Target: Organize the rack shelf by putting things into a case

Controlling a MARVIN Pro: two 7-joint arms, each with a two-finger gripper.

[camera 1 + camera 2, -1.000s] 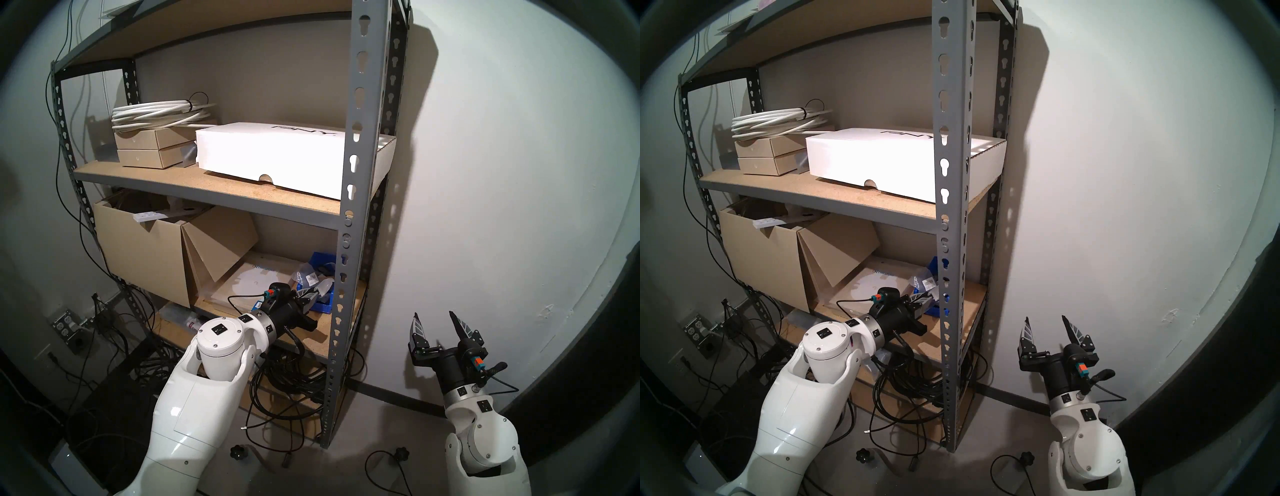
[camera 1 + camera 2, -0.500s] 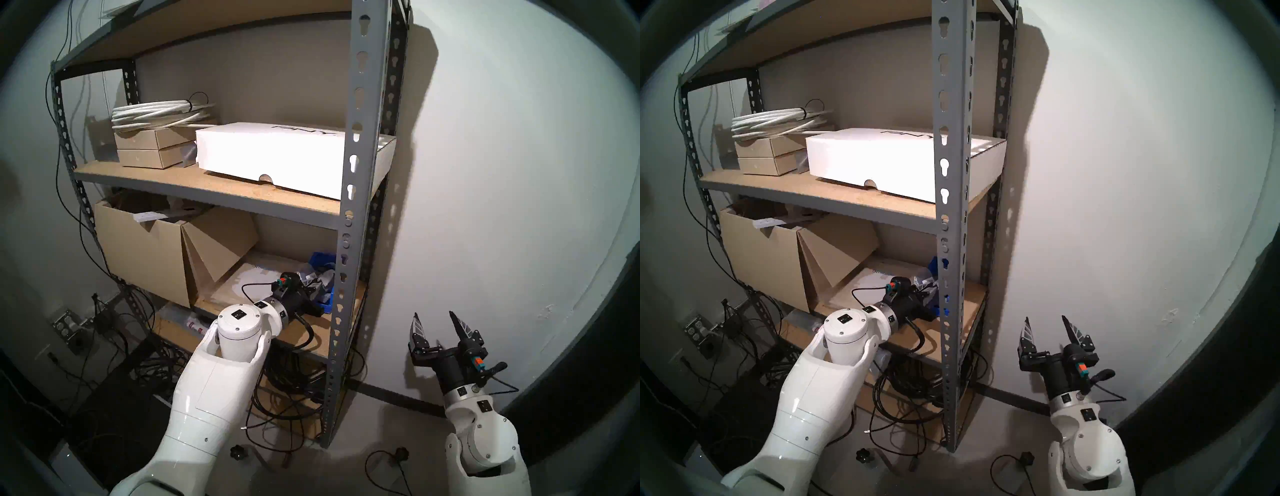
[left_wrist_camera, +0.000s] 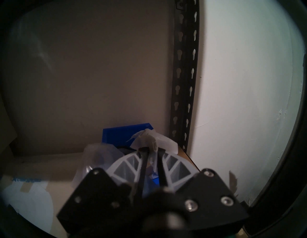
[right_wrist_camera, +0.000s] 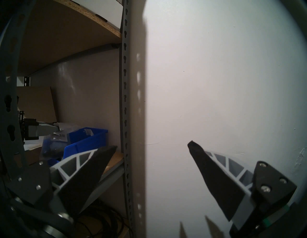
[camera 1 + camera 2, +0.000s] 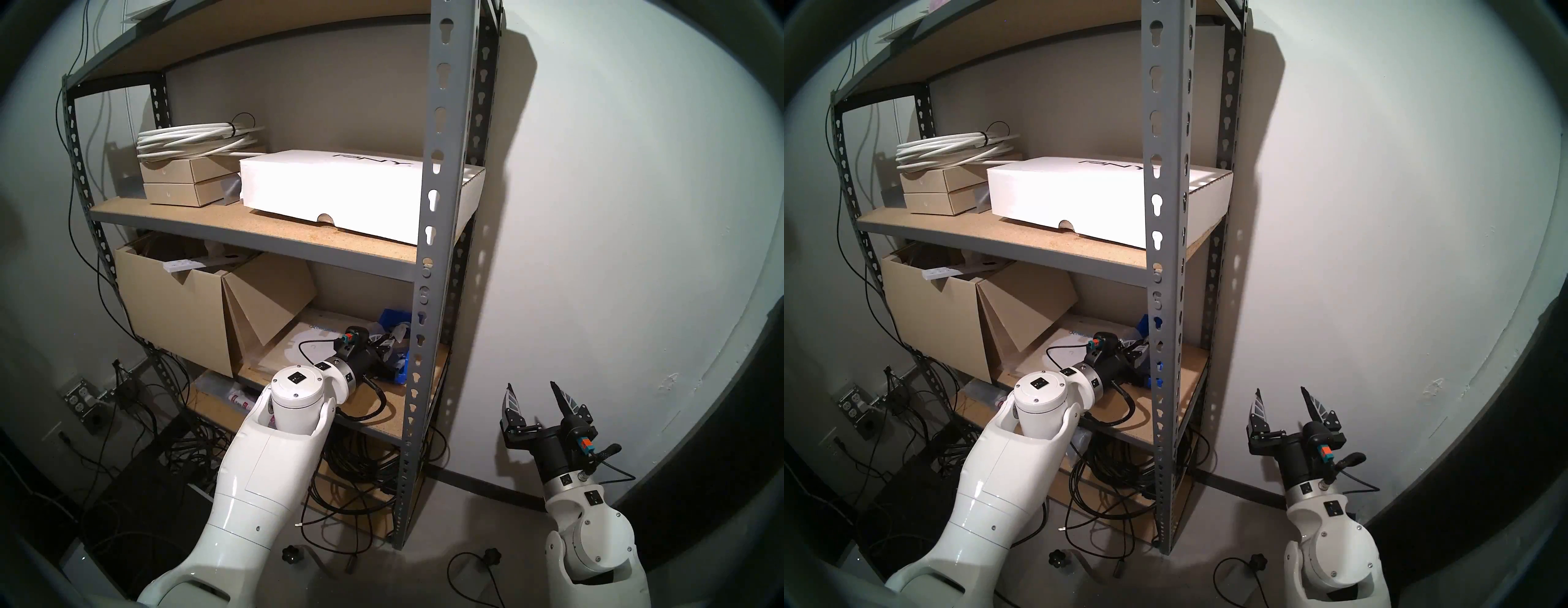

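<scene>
The blue case stands at the right end of the rack shelf's lower board, beside the front upright. My left gripper reaches over the case's front. Its jaws are nearly together, pinching a clear plastic bag that pokes out past the tips. In the right wrist view the bag's barcode label hangs under the left fingers, above the case. Another clear bag bulges at the case's left. My right gripper is open and empty, right of the rack near the wall.
A flat tan box with a white circle lies left of the case, and a large open cardboard box stands further left. A white box and a cable coil sit on the upper board. Black cables tangle below.
My left arm has pushed deeper and to the right, carrying the bag from the shelf's front to over the case. Its jaws have eased slightly apart. The right arm has not moved.
</scene>
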